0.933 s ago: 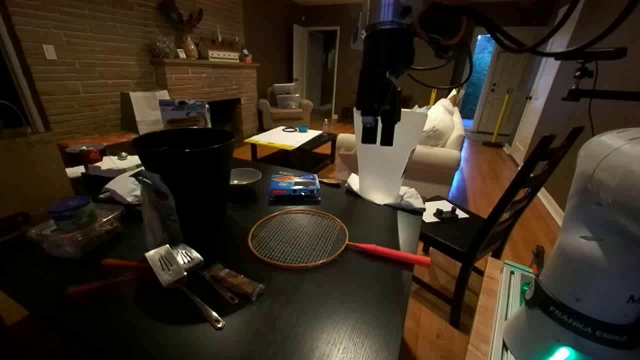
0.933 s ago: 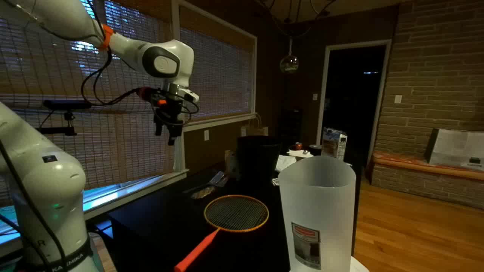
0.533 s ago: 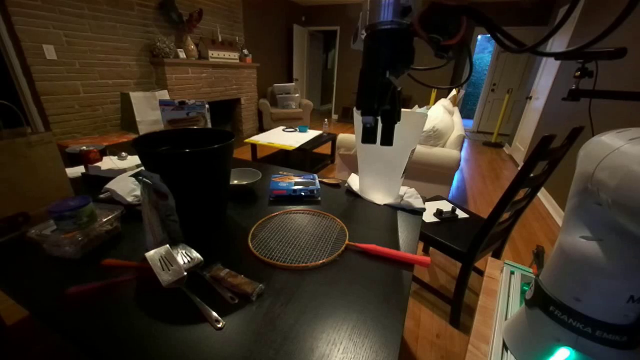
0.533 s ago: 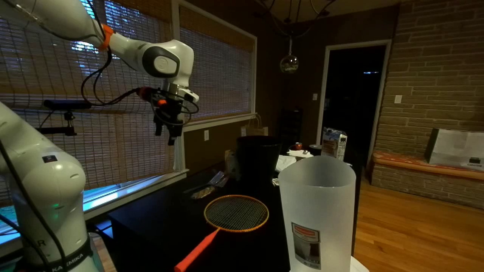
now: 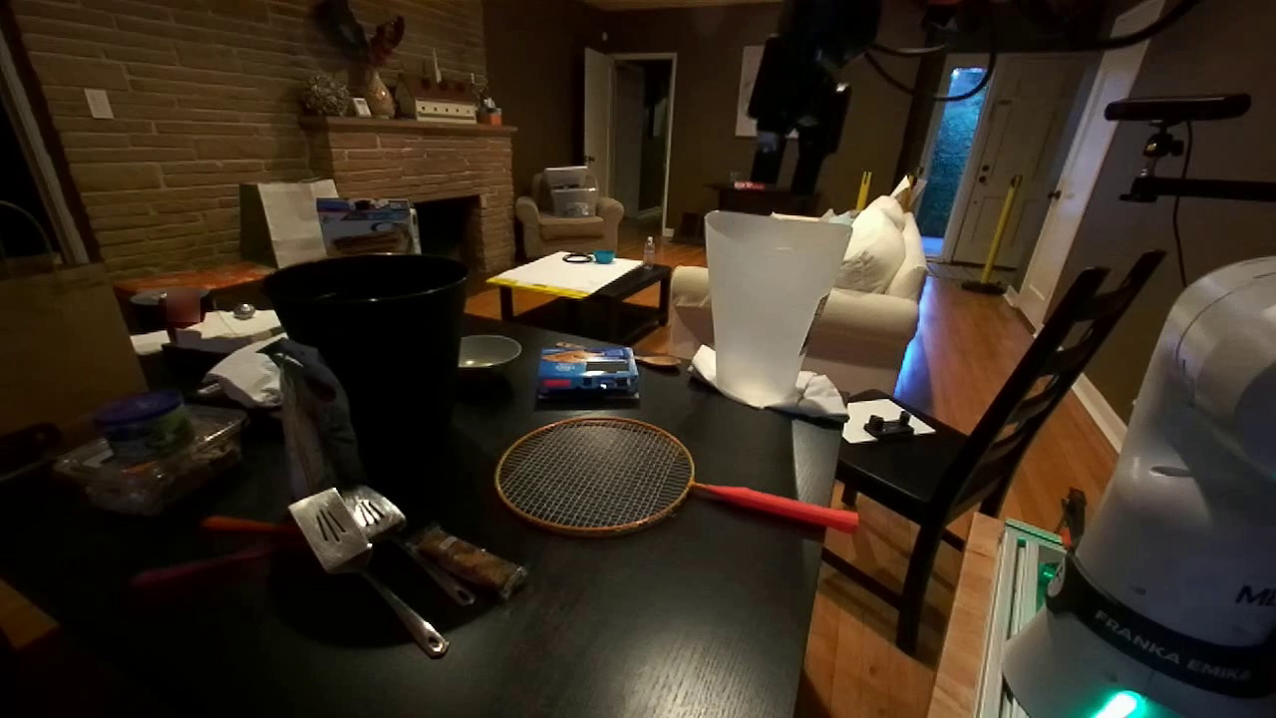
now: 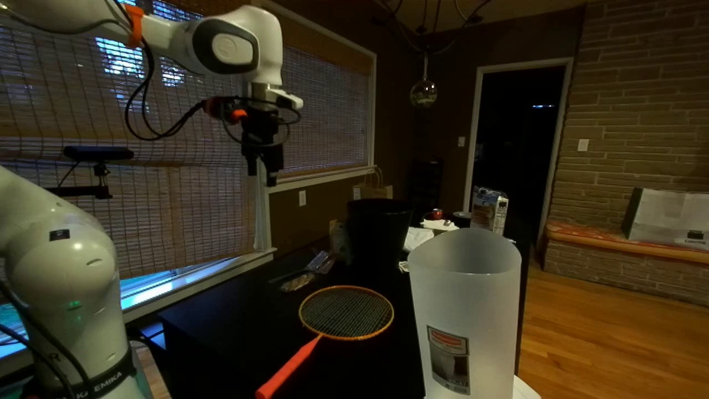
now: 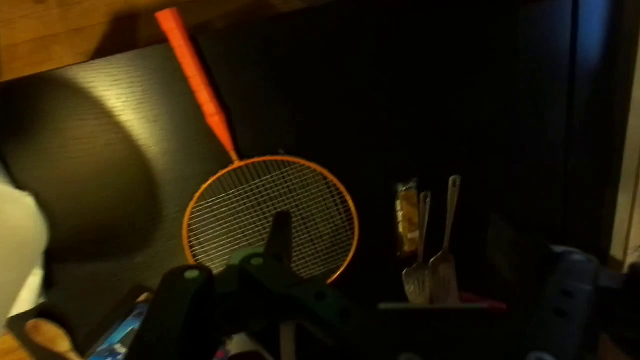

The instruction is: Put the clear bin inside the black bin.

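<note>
The clear bin (image 5: 773,309) stands upright at the far right corner of the dark table, on a white cloth. It shows near in an exterior view (image 6: 471,310), with a label on its wall, and partly at the left edge of the wrist view (image 7: 20,235). The black bin (image 5: 364,349) stands upright across the table and also shows here (image 6: 376,238); its inside is dark. My gripper (image 6: 262,178) hangs in the air above the table, apart from both bins. It also shows here (image 5: 788,178). Its fingers are spread with nothing between them in the wrist view (image 7: 389,220).
A badminton racket (image 5: 595,477) lies on the table between the bins. Metal spatulas (image 5: 334,529) and a wrapped bar (image 5: 469,560) lie before the black bin. A blue box (image 5: 588,374) and a bowl (image 5: 488,354) stand farther back. A black chair (image 5: 957,449) stands beside the table.
My gripper has risen and shifted a little to the right in both exterior views, and no longer overlaps the clear bin in one of them. Both bins have stayed in place.
</note>
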`<act>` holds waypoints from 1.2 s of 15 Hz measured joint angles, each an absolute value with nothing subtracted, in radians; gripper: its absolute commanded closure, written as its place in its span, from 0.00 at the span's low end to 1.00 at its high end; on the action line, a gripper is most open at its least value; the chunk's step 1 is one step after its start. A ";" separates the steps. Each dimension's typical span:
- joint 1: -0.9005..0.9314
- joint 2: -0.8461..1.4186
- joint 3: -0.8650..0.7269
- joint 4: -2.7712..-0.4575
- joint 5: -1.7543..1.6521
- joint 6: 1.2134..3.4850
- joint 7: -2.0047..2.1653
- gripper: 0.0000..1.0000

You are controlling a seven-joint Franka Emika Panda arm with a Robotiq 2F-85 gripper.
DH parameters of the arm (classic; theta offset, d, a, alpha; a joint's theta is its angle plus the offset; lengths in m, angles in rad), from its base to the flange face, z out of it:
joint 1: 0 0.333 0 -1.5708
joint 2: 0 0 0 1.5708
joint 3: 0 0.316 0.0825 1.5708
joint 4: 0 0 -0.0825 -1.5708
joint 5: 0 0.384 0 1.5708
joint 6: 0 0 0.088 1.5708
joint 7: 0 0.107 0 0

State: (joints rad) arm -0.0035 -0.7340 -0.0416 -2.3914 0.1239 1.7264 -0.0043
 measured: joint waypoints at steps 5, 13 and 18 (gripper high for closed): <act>-0.156 -0.871 -0.151 -2.295 0.052 1.672 0.001 0.00; -0.169 -0.826 -0.212 -2.252 0.028 1.679 -0.019 0.00; -0.177 -0.596 -0.356 -2.112 0.011 1.714 -0.090 0.00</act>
